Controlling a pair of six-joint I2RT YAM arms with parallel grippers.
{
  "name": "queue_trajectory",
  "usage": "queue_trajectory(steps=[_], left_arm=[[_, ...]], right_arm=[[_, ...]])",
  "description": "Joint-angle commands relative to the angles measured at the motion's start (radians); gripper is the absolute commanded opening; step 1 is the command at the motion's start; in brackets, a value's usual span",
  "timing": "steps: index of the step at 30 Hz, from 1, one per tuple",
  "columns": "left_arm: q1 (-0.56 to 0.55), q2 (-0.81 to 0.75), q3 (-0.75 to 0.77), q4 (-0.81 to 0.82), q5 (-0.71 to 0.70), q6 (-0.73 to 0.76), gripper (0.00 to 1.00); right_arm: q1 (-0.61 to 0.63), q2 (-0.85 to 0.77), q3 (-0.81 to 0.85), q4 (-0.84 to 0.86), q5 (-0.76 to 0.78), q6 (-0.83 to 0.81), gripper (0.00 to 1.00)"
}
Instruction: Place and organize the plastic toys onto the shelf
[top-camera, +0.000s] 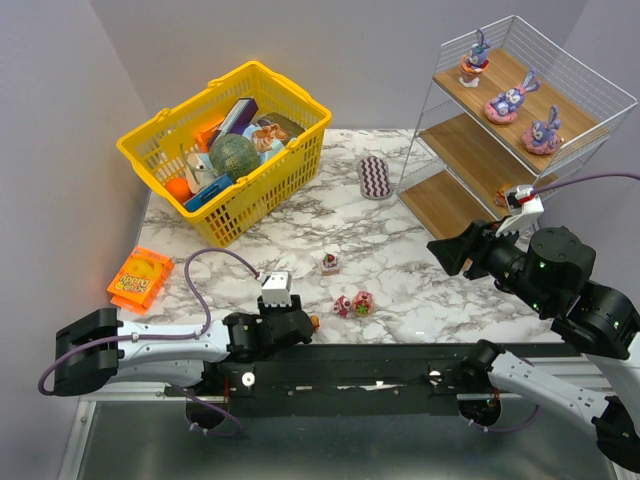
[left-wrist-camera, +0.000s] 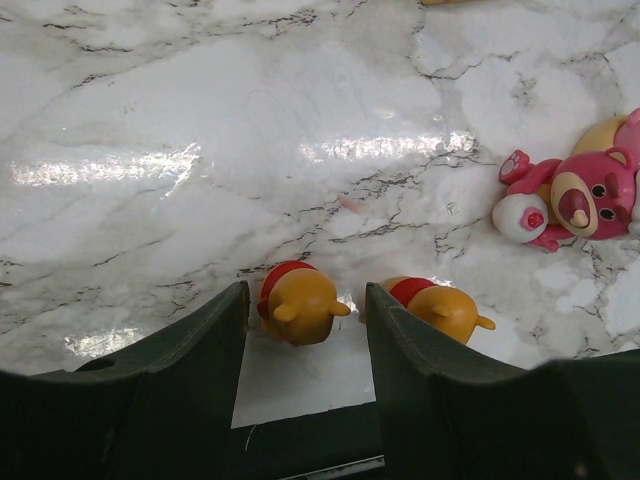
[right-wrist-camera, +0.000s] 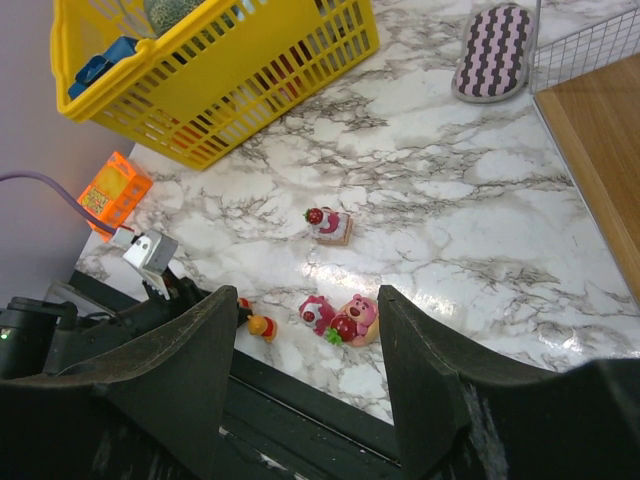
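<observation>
Three purple bunnies (top-camera: 508, 100) stand on the top board of the white wire shelf (top-camera: 575, 125). My left gripper (left-wrist-camera: 306, 292) is open and low over the table's front edge (top-camera: 303, 326). One tiny orange bear (left-wrist-camera: 298, 303) lies between its fingers, untouched. A second orange bear (left-wrist-camera: 442, 308) lies just outside the right finger. A pink bear toy (left-wrist-camera: 585, 195) lies to the right. My right gripper (top-camera: 445, 252) is open and empty, high in front of the shelf. Its view (right-wrist-camera: 305, 300) shows two pink toys (right-wrist-camera: 345, 318) and a strawberry-topped one (right-wrist-camera: 330, 225) on the marble.
A yellow basket (top-camera: 250, 200) full of items stands at the back left. A flat orange packet (top-camera: 140, 278) lies at the left edge. A purple zigzag pad (top-camera: 375, 177) lies beside the shelf. The lower wooden boards (top-camera: 445, 205) show bare wood and a small orange toy.
</observation>
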Motion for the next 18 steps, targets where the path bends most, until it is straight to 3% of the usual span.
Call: queue_trajectory(steps=[1,6,13,18], left_arm=[[-0.010,0.006,-0.018,0.023,-0.022,-0.023,0.56],[-0.013,0.012,-0.024,0.036,-0.036,-0.021,0.51],[-0.014,0.015,0.029,0.010,-0.077,0.025,0.17],[-0.014,-0.034,0.159,-0.020,-0.133,0.190,0.09]], right_arm=[[-0.002,-0.006,-0.003,-0.015,0.021,-0.016,0.66],[-0.002,0.006,0.015,-0.015,0.024,-0.022,0.66],[-0.001,0.020,0.053,-0.017,0.033,-0.031,0.66],[-0.002,0.023,0.081,-0.015,0.041,-0.034,0.66]])
